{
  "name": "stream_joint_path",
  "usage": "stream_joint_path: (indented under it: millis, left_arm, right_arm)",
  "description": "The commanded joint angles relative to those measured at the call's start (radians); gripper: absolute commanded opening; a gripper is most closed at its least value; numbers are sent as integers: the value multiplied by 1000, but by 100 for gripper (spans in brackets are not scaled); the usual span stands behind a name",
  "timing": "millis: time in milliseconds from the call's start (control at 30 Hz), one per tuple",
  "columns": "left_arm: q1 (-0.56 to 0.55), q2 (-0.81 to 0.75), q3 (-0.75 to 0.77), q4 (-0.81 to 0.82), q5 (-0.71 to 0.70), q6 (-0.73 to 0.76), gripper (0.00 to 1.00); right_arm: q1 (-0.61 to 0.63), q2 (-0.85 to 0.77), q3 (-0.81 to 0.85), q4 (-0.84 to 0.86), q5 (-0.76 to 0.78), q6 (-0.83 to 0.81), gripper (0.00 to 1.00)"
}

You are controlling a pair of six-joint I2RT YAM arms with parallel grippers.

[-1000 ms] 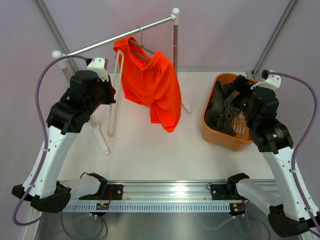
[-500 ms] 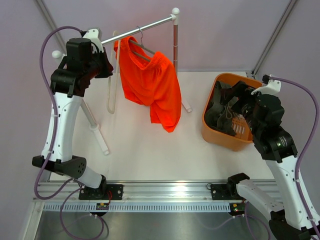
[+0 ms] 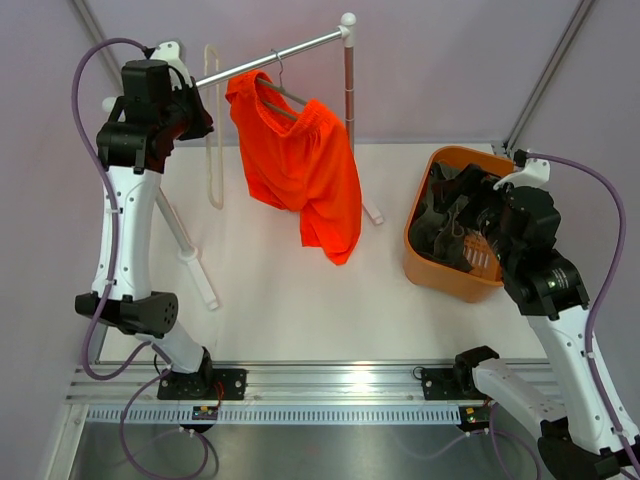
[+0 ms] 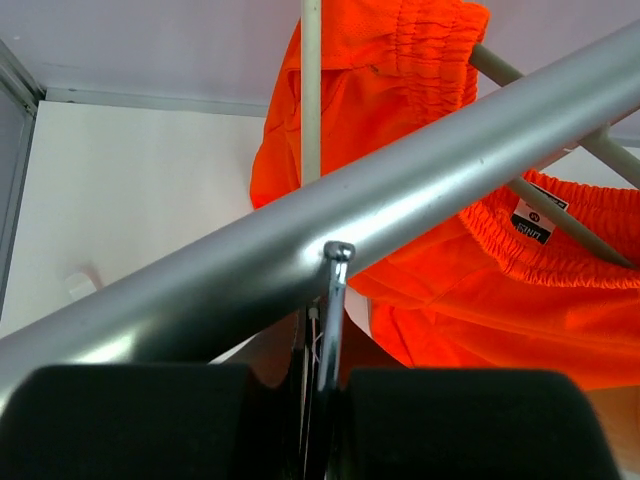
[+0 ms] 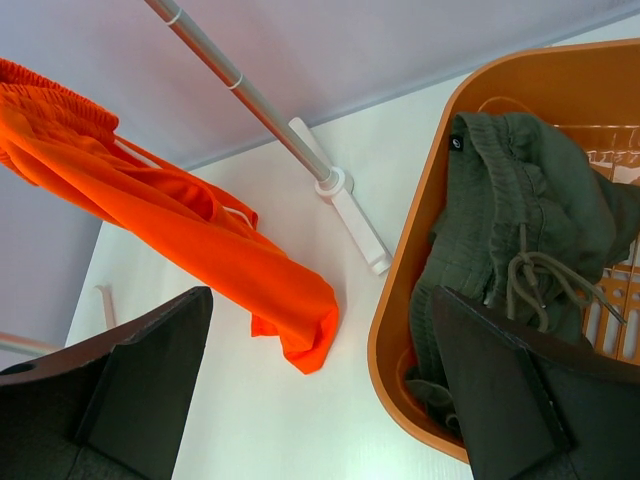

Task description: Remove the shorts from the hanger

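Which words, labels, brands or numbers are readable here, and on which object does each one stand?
None reads clearly.
Sewn label inside the waistband of the shorts: black and white, print too blurred to read.
Small black patch on the dark green garment in the orange basket: mark too small to read.

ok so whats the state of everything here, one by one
shorts, hung on the grey hanger, not off yet
grey hanger, hooked on the rail
white hanger, hook on the rail
left fingers, shut on the white hanger's hook
right fingers, open, empty, over the basket
basket, upright, holding olive clothes
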Motion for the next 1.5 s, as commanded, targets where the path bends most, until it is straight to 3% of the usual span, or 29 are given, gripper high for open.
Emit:
stream_joint_path:
  millis: [0, 233, 500, 767, 933, 1300, 1467]
  left_arm:
    - [11, 24, 17, 25, 29, -11, 0]
    - [14, -17, -86, 86, -31, -11, 0]
    - [20, -34, -31, 88, -54, -23, 0]
    - [20, -149, -327, 200, -42, -35, 0]
    - [20, -207, -433, 243, -43, -37, 1]
    - [19, -249, -384, 199, -48, -31, 1]
    - [19, -279, -416, 202, -65, -28, 8]
  right_arm:
    - [-3, 5, -13, 33, -27, -11, 100]
    - [-3, 3, -33, 38, -45, -5, 100]
    - [-3, -9, -35, 29, -41, -8, 99]
    - [-3, -20, -56, 33, -47, 1, 99]
    - [-3, -24, -70, 39, -51, 8, 100]
    - [-1, -31, -85, 41, -51, 12, 99]
    - [-3, -31, -85, 42, -54, 14, 100]
